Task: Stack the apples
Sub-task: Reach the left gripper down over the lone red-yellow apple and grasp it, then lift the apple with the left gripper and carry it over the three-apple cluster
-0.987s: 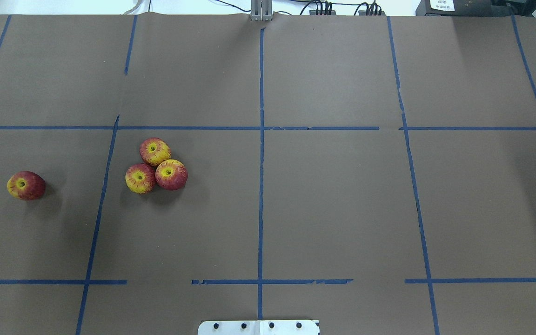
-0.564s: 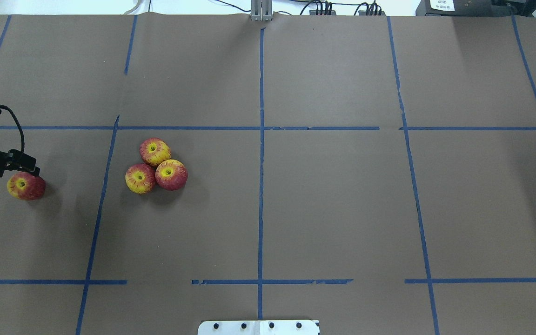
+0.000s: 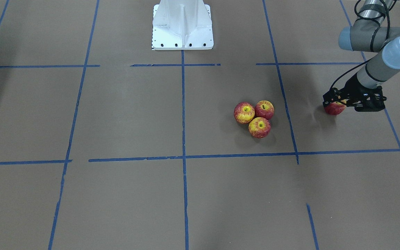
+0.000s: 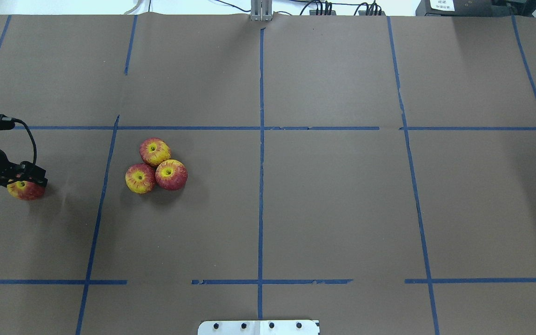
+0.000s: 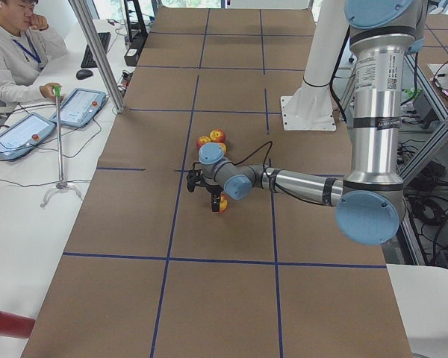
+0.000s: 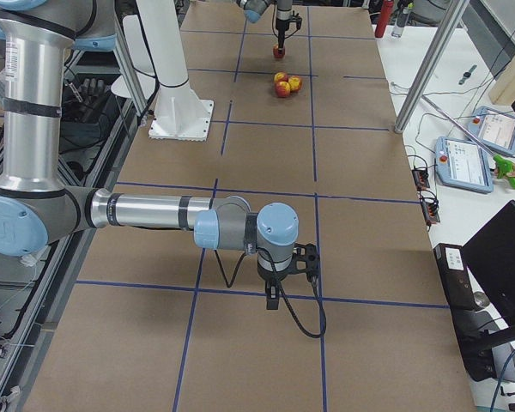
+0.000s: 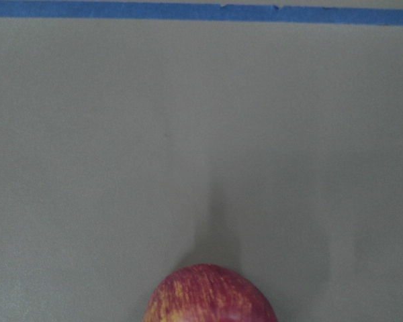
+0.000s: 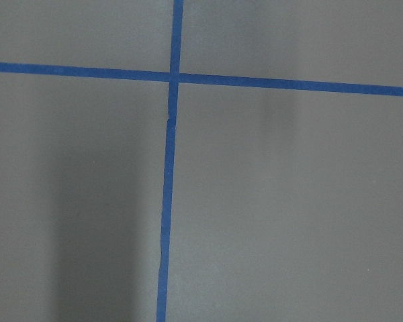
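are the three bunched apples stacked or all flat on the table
Not stacked: the three apples all rest on the table, touching side by side, dimples up.
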Robot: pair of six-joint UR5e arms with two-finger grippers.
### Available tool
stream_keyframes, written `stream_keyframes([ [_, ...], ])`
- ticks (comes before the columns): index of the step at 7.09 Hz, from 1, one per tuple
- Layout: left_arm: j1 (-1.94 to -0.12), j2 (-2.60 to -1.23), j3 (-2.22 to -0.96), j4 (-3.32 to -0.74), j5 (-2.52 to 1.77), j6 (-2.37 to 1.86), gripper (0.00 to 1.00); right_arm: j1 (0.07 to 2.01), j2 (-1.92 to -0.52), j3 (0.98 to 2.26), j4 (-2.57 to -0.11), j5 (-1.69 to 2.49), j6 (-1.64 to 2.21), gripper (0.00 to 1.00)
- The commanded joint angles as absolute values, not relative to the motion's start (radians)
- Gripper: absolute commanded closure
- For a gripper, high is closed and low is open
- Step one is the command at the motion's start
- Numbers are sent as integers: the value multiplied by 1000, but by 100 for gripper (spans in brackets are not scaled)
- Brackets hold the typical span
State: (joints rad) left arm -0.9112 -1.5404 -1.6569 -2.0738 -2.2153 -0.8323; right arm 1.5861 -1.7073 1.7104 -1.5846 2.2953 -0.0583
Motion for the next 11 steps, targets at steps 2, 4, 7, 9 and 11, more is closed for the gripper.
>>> stream_keyframes([
  [2, -890, -1545, -1634, -2074, -2215, -824, 69, 1586, -1707, 1710, -1585, 2295, -58, 0],
  [4, -891, -1568, -1713, -2044, -2223, -836, 100, 1586, -1707, 1710, -1585, 2295, -58, 0],
  [7, -891, -1831, -1825, -1725, -2226, -912, 100, 1586, -1707, 1710, -1585, 2295, -58, 0],
  [9, -841, -1935, -1804, -1723, -2221, -1027, 100, 1586, -1707, 1710, -1585, 2295, -58, 0],
  [11, -761, -1999, -1714, -1727, -2217, -1048, 100, 1586, -1707, 1710, -1585, 2295, -58, 0],
])
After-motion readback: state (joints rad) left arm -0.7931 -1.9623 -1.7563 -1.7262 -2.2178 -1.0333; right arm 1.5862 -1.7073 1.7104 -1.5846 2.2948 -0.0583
